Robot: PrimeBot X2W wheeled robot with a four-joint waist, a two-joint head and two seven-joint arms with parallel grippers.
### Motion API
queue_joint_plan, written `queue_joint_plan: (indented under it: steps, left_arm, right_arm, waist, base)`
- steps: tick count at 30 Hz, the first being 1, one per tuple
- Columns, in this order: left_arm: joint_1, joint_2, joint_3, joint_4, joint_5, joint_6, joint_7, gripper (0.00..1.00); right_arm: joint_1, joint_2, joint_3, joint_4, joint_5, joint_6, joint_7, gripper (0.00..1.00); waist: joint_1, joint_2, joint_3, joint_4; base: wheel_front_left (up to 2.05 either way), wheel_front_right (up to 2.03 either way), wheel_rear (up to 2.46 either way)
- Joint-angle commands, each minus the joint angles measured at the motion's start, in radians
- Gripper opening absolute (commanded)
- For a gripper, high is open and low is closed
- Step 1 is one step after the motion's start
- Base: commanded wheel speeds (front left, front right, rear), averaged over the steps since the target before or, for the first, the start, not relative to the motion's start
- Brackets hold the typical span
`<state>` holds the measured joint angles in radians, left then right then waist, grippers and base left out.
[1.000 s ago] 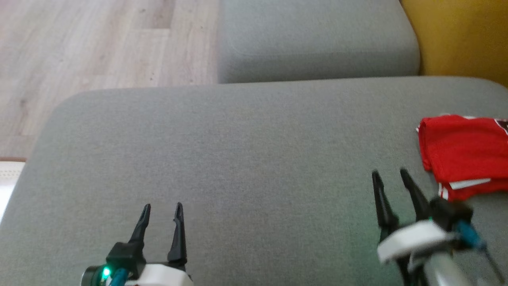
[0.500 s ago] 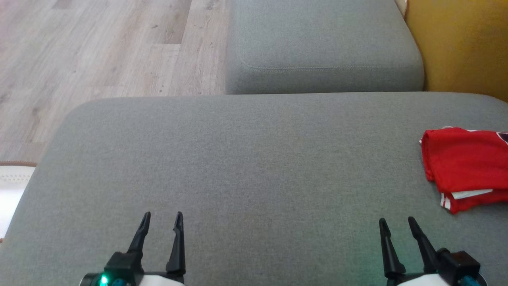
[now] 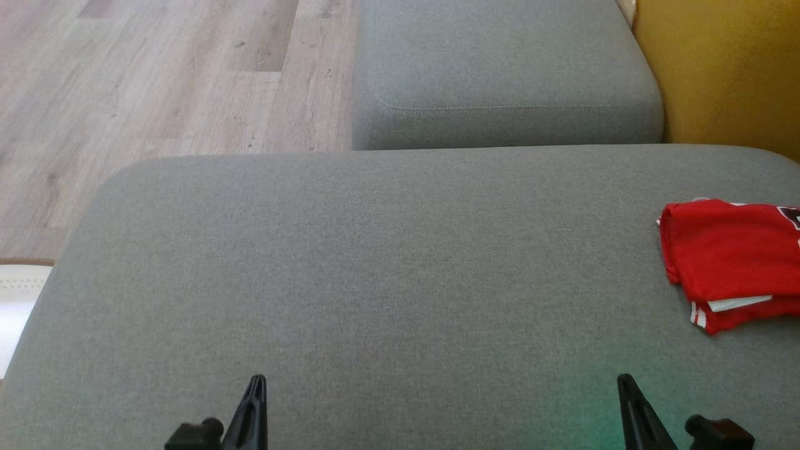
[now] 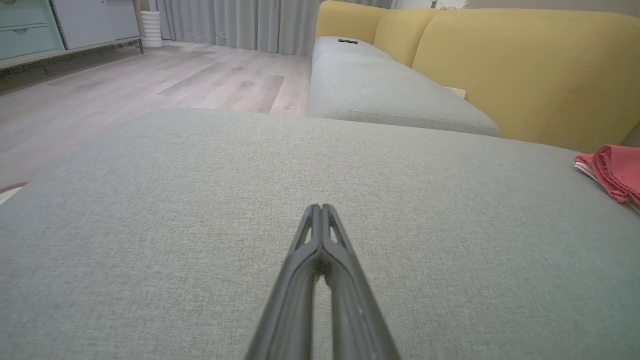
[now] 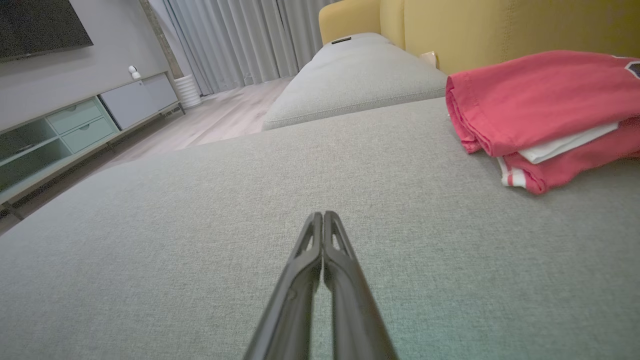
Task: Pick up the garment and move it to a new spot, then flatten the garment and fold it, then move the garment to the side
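item 1 – folded red fabric garment with white trim (image 3: 728,262): at the right edge of the head view, at middle height, cut off by the frame. it lies flat on the cushion in layers, with a white layer and a white-striped red hem showing along its lower edge. it sits at the upper right of the right wrist view, and a corner shows at the far right of the left wrist view. nothing touches it.

item 2 – large grey woven-fabric seat cushion (image 3: 387,262): spans the centre and bottom of the head view and carries the garment.

item 3 – left gripper (image 4: 320,207): two long dark fingers pressed together at the tips, holding nothing. it is at the bottom of the head view, left of centre, over bare cushion and well apart from the garment.

item 4 – right gripper (image 5: 322,214): fingers likewise closed tip to tip and empty. it is at the bottom right of the head view, with the garment above and to its right, near but not touching.

item 5 – second grey fabric cushion (image 3: 506,62): top centre, meeting the large cushion's far edge.

item 6 – mustard-yellow upholstered backrest (image 3: 719,62): upper right.

item 7 – pale wood-plank floor (image 3: 156,75): upper left.

item 8 – low pale-green and grey cabinet (image 5: 75,130) and grey pleated curtains (image 5: 240,40): left and top of the right wrist view.
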<state>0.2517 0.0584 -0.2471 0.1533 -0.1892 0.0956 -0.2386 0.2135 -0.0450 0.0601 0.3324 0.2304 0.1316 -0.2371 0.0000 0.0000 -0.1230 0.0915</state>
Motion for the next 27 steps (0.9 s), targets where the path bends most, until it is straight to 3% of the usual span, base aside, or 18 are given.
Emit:
queue_joint_plan:
  steps: [1, 27]
  left_arm:
    - [-0.046, 0.003, 0.010, -0.036, -0.035, -0.007, 0.002, 0.00]
    - [-0.115, 0.018, 0.061, 0.000, -0.346, -0.056, 0.058, 0.00]
  right_arm:
    - [-0.041, -0.002, -0.005, -0.035, 0.035, 0.000, 0.006, 0.00]
    - [-0.100, -0.011, -0.031, -0.045, 0.326, 0.000, 0.070, 0.00]
  waist:
    - [0.0000, 0.0000, 0.002, -0.001]
    - [0.0000, 0.0000, 0.028, -0.020]
  base:
    - [0.00, 0.00, 0.00]
    - [0.00, 0.00, 0.00]
